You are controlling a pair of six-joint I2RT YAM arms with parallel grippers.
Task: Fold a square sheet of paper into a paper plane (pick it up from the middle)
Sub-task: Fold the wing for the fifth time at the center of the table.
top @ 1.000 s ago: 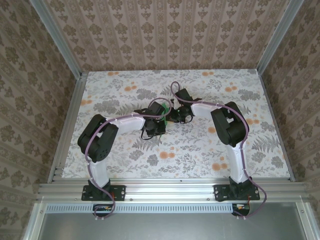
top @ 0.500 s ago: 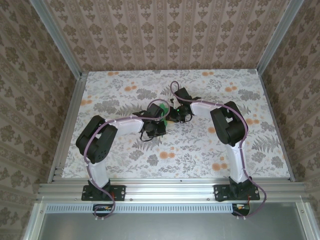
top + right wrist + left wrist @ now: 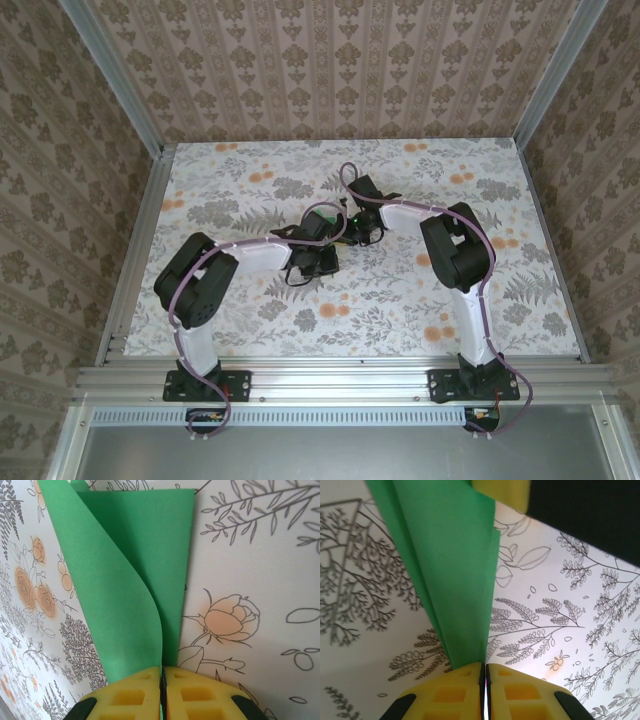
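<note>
**Both pincers clamped on the same bit of green paper, mid-table**

Around the floral tabletop (image 3: 240, 190) there's patterned wallpaper (image 3: 340, 70) on three sides and an aluminium rail (image 3: 340, 375) along its near edge. From overhead the two wrists crowd together over the middle of the tabletop, and they block nearly all of the paper.

The wrist cams help more. The left gripper (image 3: 484, 672) is clenched tight on the narrow end of the folded green paper (image 3: 455, 570), which fans out away from it just above the tabletop. The right gripper (image 3: 161, 680) is pinched on it too, with one layer curling off the other. In the left cam the paper's far end is cut off by the frame, with a yellow finger (image 3: 500, 492) beside it. Can't make out the overall shape.
</note>
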